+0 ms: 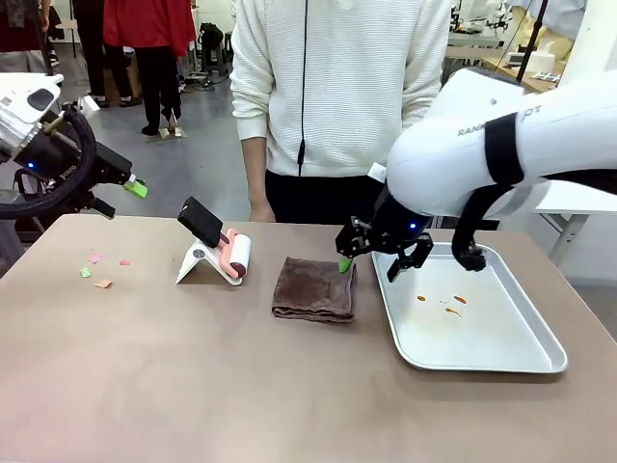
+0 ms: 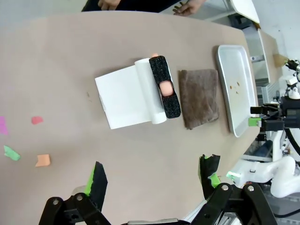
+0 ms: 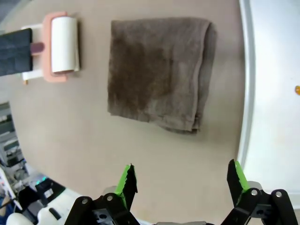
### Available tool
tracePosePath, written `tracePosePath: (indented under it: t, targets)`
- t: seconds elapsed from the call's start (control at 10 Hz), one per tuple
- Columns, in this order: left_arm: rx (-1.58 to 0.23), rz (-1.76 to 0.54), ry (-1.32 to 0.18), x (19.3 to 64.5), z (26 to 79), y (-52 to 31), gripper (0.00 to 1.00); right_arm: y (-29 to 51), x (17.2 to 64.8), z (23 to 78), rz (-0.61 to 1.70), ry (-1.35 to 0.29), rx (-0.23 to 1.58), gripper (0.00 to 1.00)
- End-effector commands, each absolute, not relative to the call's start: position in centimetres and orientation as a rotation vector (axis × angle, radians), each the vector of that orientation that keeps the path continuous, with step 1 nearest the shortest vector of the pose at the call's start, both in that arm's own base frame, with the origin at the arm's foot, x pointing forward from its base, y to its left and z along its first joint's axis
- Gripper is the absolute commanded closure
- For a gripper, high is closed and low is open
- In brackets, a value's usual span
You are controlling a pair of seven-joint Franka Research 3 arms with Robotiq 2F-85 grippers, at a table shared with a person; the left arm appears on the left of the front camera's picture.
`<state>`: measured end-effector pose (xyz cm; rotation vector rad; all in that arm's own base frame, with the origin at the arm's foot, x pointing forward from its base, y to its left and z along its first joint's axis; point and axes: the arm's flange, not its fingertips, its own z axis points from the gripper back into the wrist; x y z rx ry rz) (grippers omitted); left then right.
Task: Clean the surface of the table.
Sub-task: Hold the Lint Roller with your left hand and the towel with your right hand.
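Note:
The taupe-brown table (image 1: 193,386) carries a few coloured paper scraps (image 1: 96,271) at its far left, also in the left wrist view (image 2: 42,160). A folded brown cloth (image 1: 314,288) lies in the middle. My right gripper (image 1: 371,258) hovers open just above the cloth's right edge, beside the tray; in its wrist view the cloth (image 3: 157,72) lies ahead of the open right gripper (image 3: 182,180). My left gripper (image 1: 120,196) hangs open high over the table's far-left edge. Its wrist view looks down past the open left gripper (image 2: 152,176) at the scraps and cloth (image 2: 199,97).
A lint roller on a white stand (image 1: 227,253) sits left of the cloth. A shallow metal tray (image 1: 525,362) with orange crumbs (image 1: 443,304) lies at the right. A person in a white sweater (image 1: 337,87) stands at the far edge, one hand (image 1: 258,210) near the table.

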<state>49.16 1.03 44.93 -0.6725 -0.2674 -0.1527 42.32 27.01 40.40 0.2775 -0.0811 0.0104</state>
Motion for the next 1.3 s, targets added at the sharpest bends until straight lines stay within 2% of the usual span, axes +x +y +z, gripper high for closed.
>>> tracePosePath:
  t: [0.0,0.1,0.5,0.6,0.9,1.2]
  targets:
    - [-0.67,-0.149,-0.225,49.7,45.2,1.2,0.0,27.3,43.3,41.6,-0.083,-0.06,0.302,0.0]
    - [-0.672,-0.153,-0.267,49.2,44.9,1.0,0.0,27.0,42.3,40.4,0.01,-0.081,0.278,0.0]
    - [-0.677,-0.154,-0.257,49.4,44.7,1.0,0.0,27.3,42.6,40.3,-0.015,-0.064,0.286,0.0]
    - [-0.747,-0.108,-0.208,51.2,44.5,-0.4,0.0,28.3,44.1,39.8,-0.064,-0.096,0.288,0.0]
    - [-0.781,-0.032,-0.101,54.9,44.5,-4.3,0.0,30.5,46.1,38.5,-0.035,-0.089,0.273,0.0]
    - [-0.736,-0.021,0.008,57.2,43.1,-7.5,0.0,32.0,48.4,36.4,-0.045,-0.073,0.221,0.0]
